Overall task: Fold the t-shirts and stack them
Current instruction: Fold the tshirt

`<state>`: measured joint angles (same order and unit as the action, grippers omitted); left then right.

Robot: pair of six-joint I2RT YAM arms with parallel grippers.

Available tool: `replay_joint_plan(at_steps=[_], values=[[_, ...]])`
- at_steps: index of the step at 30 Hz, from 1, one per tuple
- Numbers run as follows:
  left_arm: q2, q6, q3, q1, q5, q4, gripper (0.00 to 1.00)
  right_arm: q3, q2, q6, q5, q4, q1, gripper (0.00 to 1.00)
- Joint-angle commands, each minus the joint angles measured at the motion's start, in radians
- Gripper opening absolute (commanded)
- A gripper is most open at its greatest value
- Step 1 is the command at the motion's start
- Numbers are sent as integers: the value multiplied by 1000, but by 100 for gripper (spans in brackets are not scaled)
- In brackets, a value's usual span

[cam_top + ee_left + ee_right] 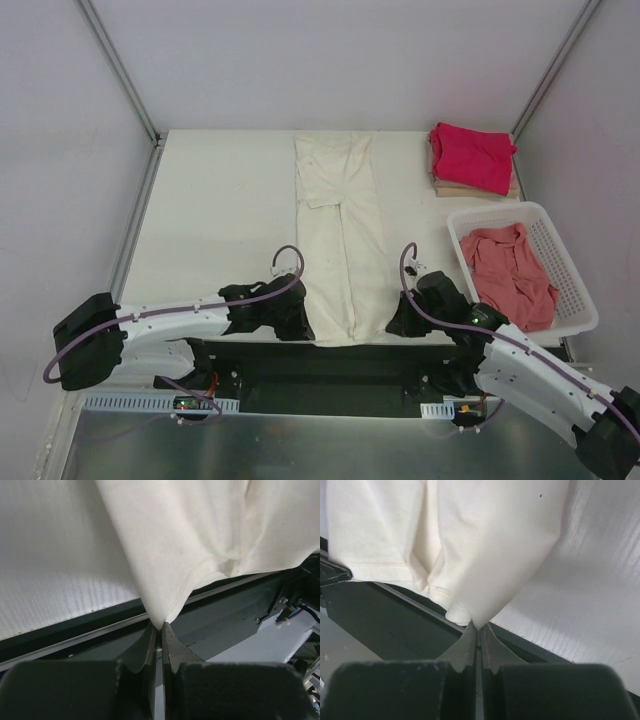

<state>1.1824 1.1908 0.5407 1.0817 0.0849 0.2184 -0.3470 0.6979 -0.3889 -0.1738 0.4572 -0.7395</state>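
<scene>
Where the cream t-shirt (pixel 340 235) lies as a long narrow strip down the middle of the worktop (pixel 220 210), its near end reaches the near edge and both near corners are taken up. The left pincer (pixel 160 630) is closed on the near left corner, with the stitched hem caught at the fingertips. The right pincer (pixel 478 629) is likewise closed on the near right corner. The cloth appears light, limp cotton with no stiffness. It is judged likely to sag between the two holds and to drag on the worktop rather than slide as a sheet. The folded-in layers may part if only the top ply is held, so the hem corners, where the stitching thickens the cloth, are judged the soundest hold. At far right the magenta-red t-shirt (pixel 470 155) sits folded on the tan t-shirt (pixel 472 190). The salmon-pink t-shirt (pixel 510 270) lies crumpled in the basket (pixel 580 300) at right.
</scene>
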Motion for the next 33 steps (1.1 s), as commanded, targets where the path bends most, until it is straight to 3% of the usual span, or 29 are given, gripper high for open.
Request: replay_joint_plan(at_steps=[1,5,12,23,33], values=[[-76,-51,53,0,-80,2,0,-92,-66,53,25,61,-6,1],[-55,-152,136,-109,-76,2,0,-207,3,90,121,19,-5,1],[103,-325,359,-313,-42,-1,0,-443,269,162,266,-64,54,0],[324,-411,587,-468,-62,-2,0,-726,622,268,274,-141,222,1],[485,-441,719,-545,-112,-2,0,-917,906,340,125,-190,311,1]])
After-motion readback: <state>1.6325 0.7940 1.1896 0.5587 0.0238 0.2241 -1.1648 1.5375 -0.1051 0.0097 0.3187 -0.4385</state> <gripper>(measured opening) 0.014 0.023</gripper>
